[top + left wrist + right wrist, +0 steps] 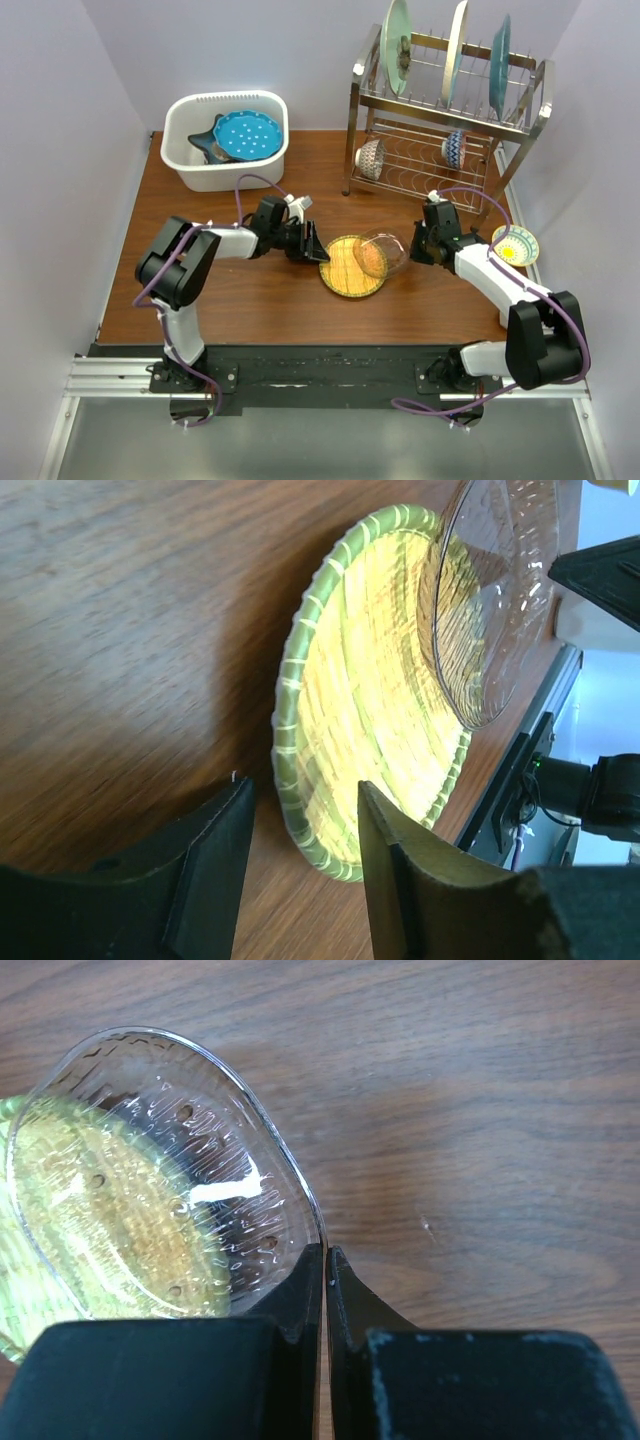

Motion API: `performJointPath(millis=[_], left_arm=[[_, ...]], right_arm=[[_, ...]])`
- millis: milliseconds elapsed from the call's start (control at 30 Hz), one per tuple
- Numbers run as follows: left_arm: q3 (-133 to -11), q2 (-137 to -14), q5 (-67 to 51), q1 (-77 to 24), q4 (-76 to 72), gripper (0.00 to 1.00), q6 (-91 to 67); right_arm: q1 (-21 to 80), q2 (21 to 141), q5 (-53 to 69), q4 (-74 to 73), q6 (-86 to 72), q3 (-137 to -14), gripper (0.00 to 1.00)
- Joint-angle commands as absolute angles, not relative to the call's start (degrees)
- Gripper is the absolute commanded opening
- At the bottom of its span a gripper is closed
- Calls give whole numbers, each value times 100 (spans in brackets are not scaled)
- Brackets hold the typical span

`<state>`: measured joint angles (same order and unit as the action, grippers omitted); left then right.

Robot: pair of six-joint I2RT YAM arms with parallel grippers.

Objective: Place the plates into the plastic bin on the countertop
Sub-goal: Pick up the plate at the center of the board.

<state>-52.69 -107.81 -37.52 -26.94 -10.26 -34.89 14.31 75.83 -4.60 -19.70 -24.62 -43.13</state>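
A yellow woven-look plate with a green rim [345,272] [370,680] lies flat mid-countertop. My left gripper [316,245] [303,790] is open at its left edge, one finger on each side of the rim, neither touching it. My right gripper [415,245] [326,1252] is shut on the rim of a clear glass plate [383,253] [170,1160] [495,600], holding it tilted over the yellow plate's right side. The white plastic bin [180,115] at the back left holds a blue dotted plate [246,134] and a dark blue star-shaped plate [208,140].
A steel wire dish rack [450,110] stands at the back right with three upright plates [396,45] [457,50] [500,65] and two small bowls [371,158] [454,148] below. A yellow-rimmed dish [515,245] lies beside the right arm.
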Motion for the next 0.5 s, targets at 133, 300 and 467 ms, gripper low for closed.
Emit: performJointPath(millis=[133, 300, 467], left_arm=[[-5370, -11083, -3893, -2900, -1248, 35, -3594], [-5317, -11197, -3964, -2909, -1380, 9, -3674], [-5335, -11092, -3780, -2900, -1275, 0, -3656]], right_arm=[[1362, 7497, -677, -1863, -2558, -4228, 0], [1354, 7488, -668, -1863, -2549, -4219, 0], [1345, 7479, -668, -1863, -2549, -4210, 0]])
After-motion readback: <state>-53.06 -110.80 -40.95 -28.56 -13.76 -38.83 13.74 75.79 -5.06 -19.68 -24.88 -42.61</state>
